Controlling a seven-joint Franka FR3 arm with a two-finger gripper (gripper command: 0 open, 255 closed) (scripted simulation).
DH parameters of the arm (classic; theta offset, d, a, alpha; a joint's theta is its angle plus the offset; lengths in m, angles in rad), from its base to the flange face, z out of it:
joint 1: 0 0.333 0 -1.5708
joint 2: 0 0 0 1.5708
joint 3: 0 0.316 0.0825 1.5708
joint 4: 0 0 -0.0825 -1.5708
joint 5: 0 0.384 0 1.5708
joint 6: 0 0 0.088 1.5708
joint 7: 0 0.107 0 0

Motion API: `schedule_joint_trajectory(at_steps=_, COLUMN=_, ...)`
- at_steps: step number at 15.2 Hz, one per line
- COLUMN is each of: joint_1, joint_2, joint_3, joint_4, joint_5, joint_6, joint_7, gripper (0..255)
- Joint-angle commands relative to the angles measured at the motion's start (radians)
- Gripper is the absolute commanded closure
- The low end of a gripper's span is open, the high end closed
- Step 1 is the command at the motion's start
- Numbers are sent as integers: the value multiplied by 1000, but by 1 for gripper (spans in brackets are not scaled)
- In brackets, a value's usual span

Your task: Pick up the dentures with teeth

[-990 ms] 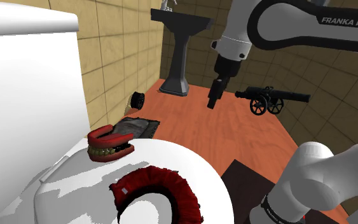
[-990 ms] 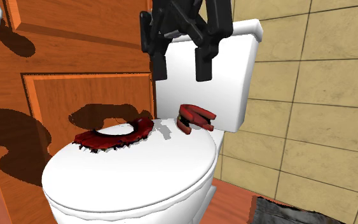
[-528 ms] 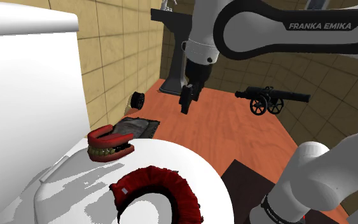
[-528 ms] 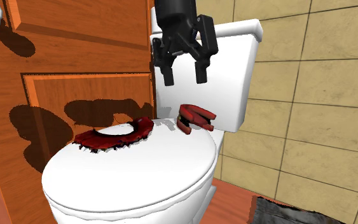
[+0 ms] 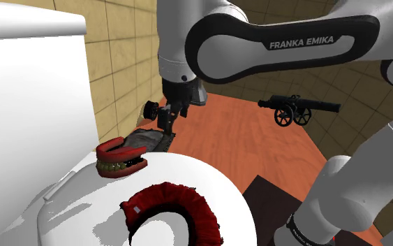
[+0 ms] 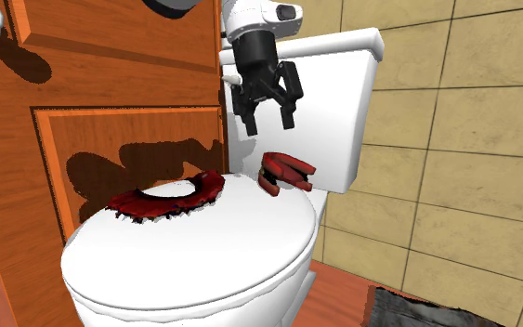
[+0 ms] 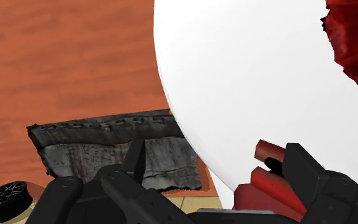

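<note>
Moved: gripper (image 6: 268,119), now lower and nearer the tank (image 6: 345,102) than half a second ago; dentures (image 6: 282,174) unmoved.

Gripper: fingers (image 6: 250,123) spread wide, nothing between them, hanging above the dentures and apart from them.

Dentures (image 5: 120,158): red gums, yellowed teeth, at the far edge of the white toilet lid (image 5: 195,175), just beside the tank. Long axis runs left to right across the shoulder view, with the tooth row facing the near side.

Also on the lid: a red fringed ring (image 5: 177,208) (well apart from the dentures).
</note>
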Motion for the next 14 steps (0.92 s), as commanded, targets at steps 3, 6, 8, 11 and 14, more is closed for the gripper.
schedule_joint_trajectory(at_steps=3, joint_1=19, joint_2=186, joint_3=81, joint_4=154, joint_5=-129, joint_6=-30, joint_7=115, gripper=0)
schedule_joint_trajectory(at_steps=6, joint_1=63, joint_2=334, joint_3=120, joint_4=280, joint_5=-241, joint_6=-75, joint_7=198, gripper=0)
schedule_joint_trajectory(at_steps=8, joint_1=110, joint_2=437, joint_3=132, joint_4=375, joint_5=-317, joint_6=-115, joint_7=243, gripper=0)
schedule_joint_trajectory(at_steps=11, joint_1=199, joint_2=592, joint_3=129, joint_4=535, joint_5=-424, joint_6=-186, joint_7=291, gripper=0)
schedule_joint_trajectory(at_steps=14, joint_1=309, joint_2=750, joint_3=105, joint_4=725, joint_5=-519, joint_6=-266, joint_7=307, gripper=0)
